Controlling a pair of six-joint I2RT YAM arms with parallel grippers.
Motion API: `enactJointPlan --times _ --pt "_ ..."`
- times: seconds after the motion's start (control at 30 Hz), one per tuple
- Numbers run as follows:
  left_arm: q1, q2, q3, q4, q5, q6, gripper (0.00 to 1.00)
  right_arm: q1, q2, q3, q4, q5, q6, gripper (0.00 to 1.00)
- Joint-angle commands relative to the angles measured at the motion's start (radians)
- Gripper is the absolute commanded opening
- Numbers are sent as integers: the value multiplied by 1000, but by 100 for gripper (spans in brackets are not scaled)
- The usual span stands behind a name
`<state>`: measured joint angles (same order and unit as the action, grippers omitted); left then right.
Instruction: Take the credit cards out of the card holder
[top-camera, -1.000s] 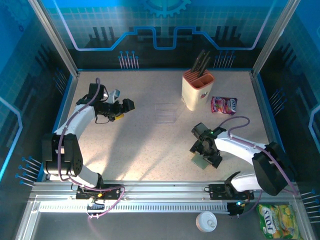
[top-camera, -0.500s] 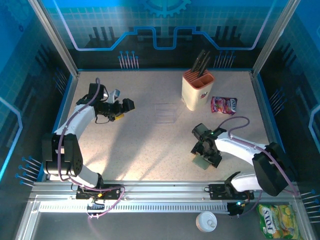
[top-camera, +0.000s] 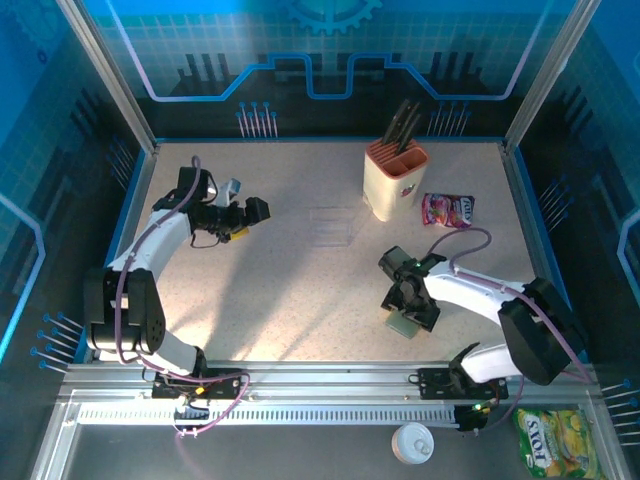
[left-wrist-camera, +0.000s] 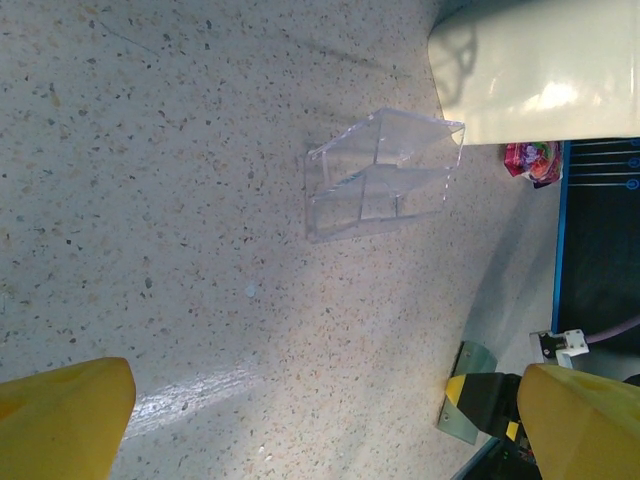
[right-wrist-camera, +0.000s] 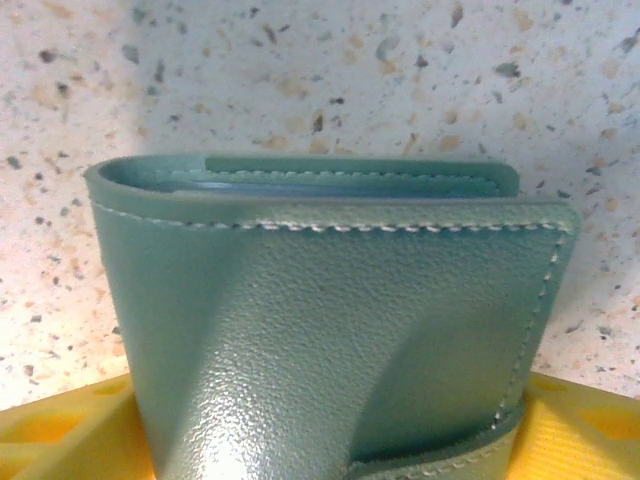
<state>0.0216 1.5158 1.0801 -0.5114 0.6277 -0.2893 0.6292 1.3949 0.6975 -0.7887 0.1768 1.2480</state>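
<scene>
Broadly: speckled table (top-camera: 300, 290) inside a blue-walled enclosure, the two arms based at its near edge.

Knife block (top-camera: 392, 182), cream, dark handles up, stands at the far side, right of centre.

Clear plastic organiser (left-wrist-camera: 380, 175), with compartments, just left of the block, apart from it.

Left gripper (top-camera: 250, 212) hangs over the far left of the table, well apart from everything else. In the left wrist view its yellow fingers (left-wrist-camera: 65, 420) stand wide, nothing between them: jaws open.

Right gripper (top-camera: 410, 305) is down at the near right of the table, right over the card holder (top-camera: 402, 323).

Pink snack packet (top-camera: 447, 210) lies flat, just right of the block.

Card holder: grey-green, stitched edges, folded shut, on the table near the right arm's base. The right wrist view has it lying between that gripper's yellow fingers (right-wrist-camera: 60, 435). Cannot tell whether the jaws are pressing on it or merely straddling it. Contents hidden by the fold.
</scene>
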Motion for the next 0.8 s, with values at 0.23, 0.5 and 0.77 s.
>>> enactJointPlan --times 0.23,0.5,0.77 --pt "-15 -43 -19 16 33 -24 99 109 86 165 -51 76 -40 81" --pt "-18 -66 -23 34 45 -49 99 234 275 388 -16 69 -148 79" --pt "-18 -92 -36 22 20 -57 99 311 499 627 -17 53 -283 79"
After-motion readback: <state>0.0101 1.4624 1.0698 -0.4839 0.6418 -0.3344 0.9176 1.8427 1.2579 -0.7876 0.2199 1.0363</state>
